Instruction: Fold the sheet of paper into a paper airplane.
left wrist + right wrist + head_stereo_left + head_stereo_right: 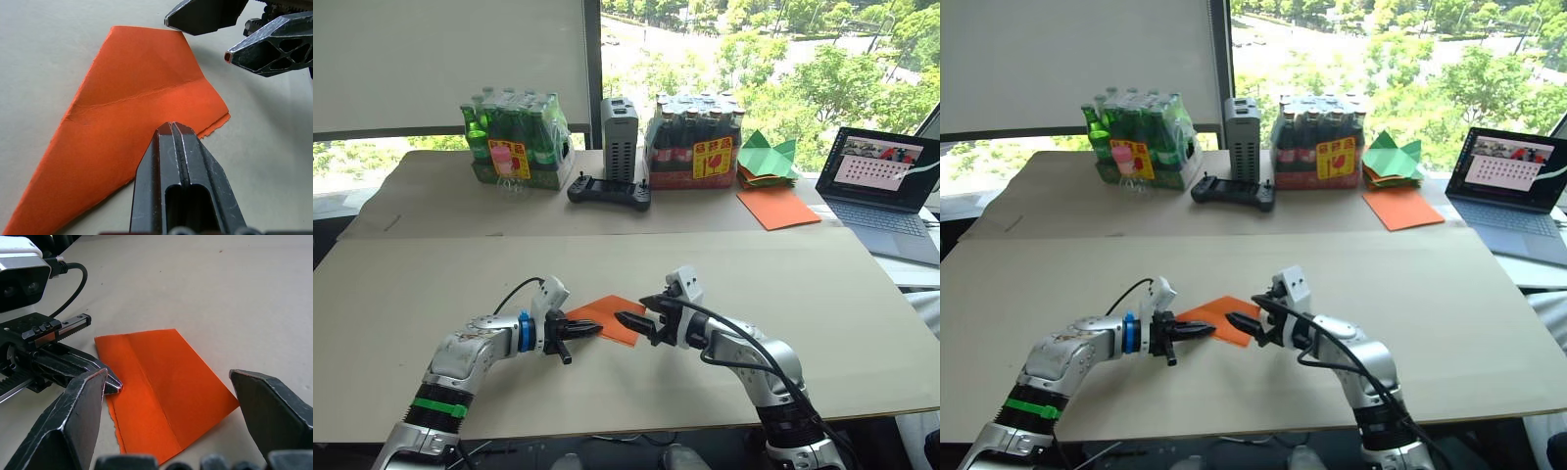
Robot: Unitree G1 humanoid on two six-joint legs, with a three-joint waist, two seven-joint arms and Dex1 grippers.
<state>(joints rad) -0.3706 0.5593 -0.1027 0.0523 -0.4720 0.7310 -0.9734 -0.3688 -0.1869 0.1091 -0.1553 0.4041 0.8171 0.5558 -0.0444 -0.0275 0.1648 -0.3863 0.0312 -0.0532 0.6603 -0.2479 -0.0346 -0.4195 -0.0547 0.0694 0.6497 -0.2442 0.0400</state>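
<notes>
The sheet of paper (607, 315) is bright orange and lies flat on the near table between my two grippers, with a crease line across it (142, 88) and one rough torn-looking edge. My left gripper (590, 331) is shut, its joined fingertips (173, 129) at the sheet's near edge. I cannot tell if they pinch the paper or only touch it. My right gripper (634, 321) is open wide, its fingers (83, 416) spread either side of the sheet's opposite end and just above it. The paper airplane is this sheet, still only part-folded.
On the far table stand a pack of green bottles (517, 145), a grey box (619, 139), a black controller (609, 191) and a pack of dark bottles (693, 145). Green paper shapes (767, 157), a smooth orange sheet (777, 208) and a laptop (886, 191) sit at the right.
</notes>
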